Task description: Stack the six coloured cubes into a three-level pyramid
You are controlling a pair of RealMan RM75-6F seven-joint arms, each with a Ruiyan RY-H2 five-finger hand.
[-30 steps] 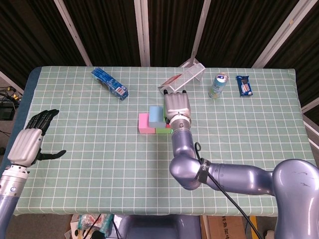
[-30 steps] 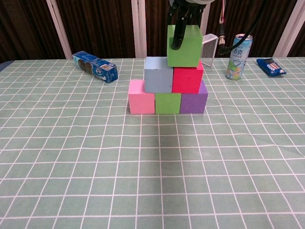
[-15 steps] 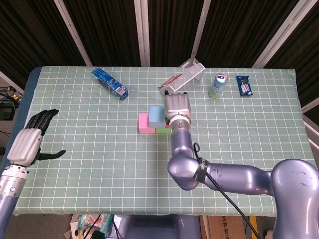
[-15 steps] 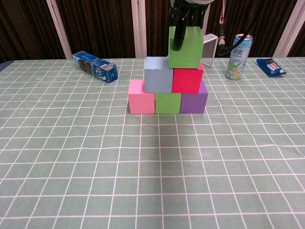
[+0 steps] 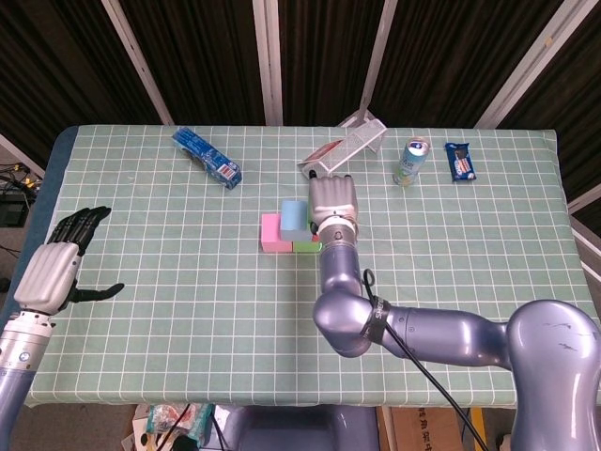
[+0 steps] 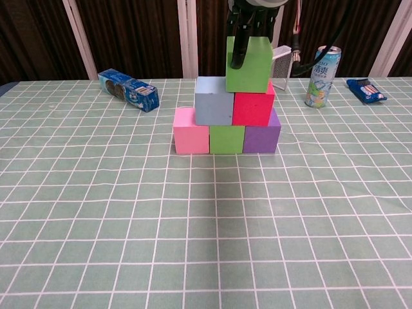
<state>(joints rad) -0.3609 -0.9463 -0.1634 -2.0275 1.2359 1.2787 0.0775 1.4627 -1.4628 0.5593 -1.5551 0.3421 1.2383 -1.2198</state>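
Little has shifted over the last second: the upper green cube (image 6: 248, 65), which sat tilted and off to the right, now looks squarer and a touch further left, its base on the red cube (image 6: 253, 107) and reaching the grey-blue cube (image 6: 214, 101) beside it. The right hand (image 5: 332, 200) holds that cube from above; in the chest view dark fingers (image 6: 240, 48) come down over its front face, while the palm is cut off by the top edge. From the head camera the right hand appears back-up, fingers pointing away toward the far side of the table (image 5: 141, 310), and it covers most of the top cube and the red one, and the purple cube (image 6: 261, 139) completely. Below, the pink cube (image 6: 191, 140), the lower green cube (image 6: 226, 140) and the purple one stand in a touching row. Whether the top cube rests fully on the second level or hangs just above it cannot be told. The left hand (image 5: 58, 263) hovers over the table's left edge, holding nothing, fingers spread and thumb out; the chest view does not show it. Behind the stack lie a blue packet (image 6: 128, 89), a drinks can (image 6: 322, 76), a white carton (image 5: 345, 147) and a small blue wrapper (image 6: 365, 90).
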